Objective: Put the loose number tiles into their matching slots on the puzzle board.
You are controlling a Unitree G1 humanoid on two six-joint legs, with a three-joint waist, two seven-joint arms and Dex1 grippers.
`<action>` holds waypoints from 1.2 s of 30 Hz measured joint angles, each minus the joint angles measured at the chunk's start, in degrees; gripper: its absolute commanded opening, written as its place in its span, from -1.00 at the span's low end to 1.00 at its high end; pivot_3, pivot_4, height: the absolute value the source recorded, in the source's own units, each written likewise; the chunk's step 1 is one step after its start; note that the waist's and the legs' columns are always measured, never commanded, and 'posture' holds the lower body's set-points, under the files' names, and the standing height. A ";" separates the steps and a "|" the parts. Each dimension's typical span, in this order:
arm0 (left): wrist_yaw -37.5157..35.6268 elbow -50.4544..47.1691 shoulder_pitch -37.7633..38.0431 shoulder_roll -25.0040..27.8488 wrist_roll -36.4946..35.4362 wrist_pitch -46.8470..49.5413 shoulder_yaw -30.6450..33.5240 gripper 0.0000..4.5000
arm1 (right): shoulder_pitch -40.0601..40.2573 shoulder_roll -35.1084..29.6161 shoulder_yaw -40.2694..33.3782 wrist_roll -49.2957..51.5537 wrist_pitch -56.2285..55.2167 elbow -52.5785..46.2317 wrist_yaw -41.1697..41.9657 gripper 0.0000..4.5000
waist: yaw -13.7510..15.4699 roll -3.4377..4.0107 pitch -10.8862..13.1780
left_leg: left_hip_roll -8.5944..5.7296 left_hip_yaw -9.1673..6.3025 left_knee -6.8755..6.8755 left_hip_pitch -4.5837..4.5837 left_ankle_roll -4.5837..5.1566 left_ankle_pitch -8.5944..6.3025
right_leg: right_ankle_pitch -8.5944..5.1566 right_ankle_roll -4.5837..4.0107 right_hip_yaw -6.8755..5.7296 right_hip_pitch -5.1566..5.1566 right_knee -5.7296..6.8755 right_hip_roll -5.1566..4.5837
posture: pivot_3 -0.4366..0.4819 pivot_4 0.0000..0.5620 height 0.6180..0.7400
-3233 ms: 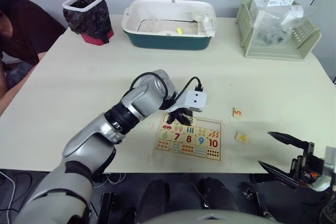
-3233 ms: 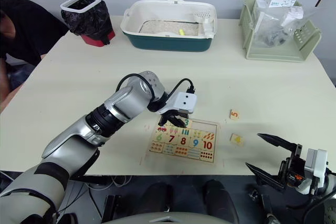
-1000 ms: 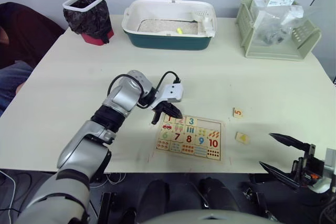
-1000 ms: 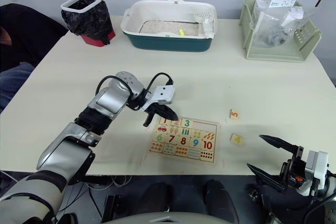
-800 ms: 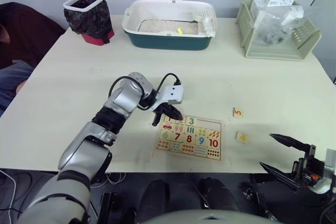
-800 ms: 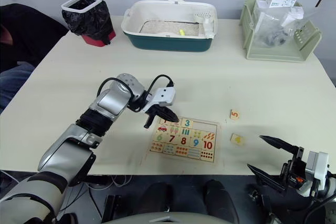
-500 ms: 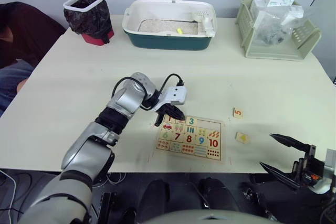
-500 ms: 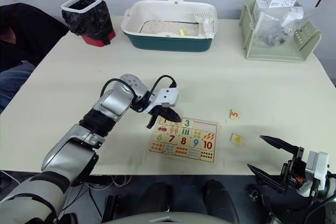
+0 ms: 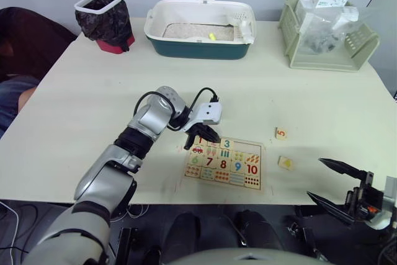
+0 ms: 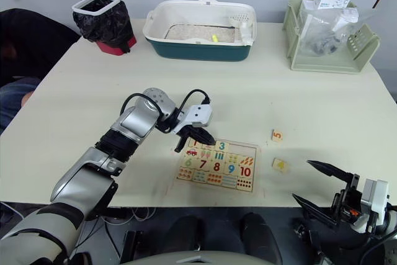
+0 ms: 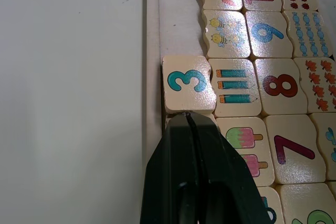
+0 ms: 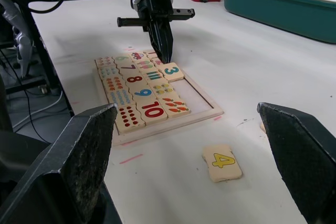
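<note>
The puzzle board lies near the table's front edge. Its picture rows and the 6 to 10 row are filled. Tile 3 sits in the top row of slots, and the recess past it is bare. My left gripper is shut with nothing between its fingers, and its tip touches tile 3's edge. A further tile's rim shows under those fingers, its digit hidden. Loose tiles 5 and 4 lie on the table right of the board. My right gripper is open, low at the front right.
A black-lined bin, a white and teal tray and a pale green basket stand along the back. A person sits at the table's left edge. The front table edge runs just below the board.
My left gripper moved slightly left to the board's top-left corner. The right gripper and the loose tiles have not moved.
</note>
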 measured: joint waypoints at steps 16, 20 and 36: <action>0.03 -0.05 -0.01 -0.13 0.44 0.16 0.00 -0.98 | -0.02 0.00 0.00 -0.03 -0.08 0.00 -0.08 1.00 | 0.01 0.00 0.00 | 0.00 0.00 0.00 0.02 0.00 0.00 | 0.00 0.00 0.00 0.02 0.00 0.00 | -0.05 -0.47 1.00; 0.03 -0.04 -0.01 -0.16 0.56 0.08 0.00 -0.98 | -0.04 0.00 0.00 -0.04 -0.11 0.00 -0.07 1.00 | 0.01 0.00 0.00 | 0.00 0.00 0.00 0.02 0.00 0.00 | 0.00 0.00 0.00 0.02 0.00 0.00 | -0.05 -0.47 1.00; 0.50 -0.02 0.02 -0.34 0.88 -0.34 -0.01 -0.98 | 0.09 0.01 0.00 -0.06 -0.21 0.00 0.02 1.00 | 0.01 0.00 0.00 | 0.00 0.00 0.00 0.05 0.00 0.00 | 0.00 0.00 0.00 0.06 0.00 0.00 | -0.05 -0.47 1.00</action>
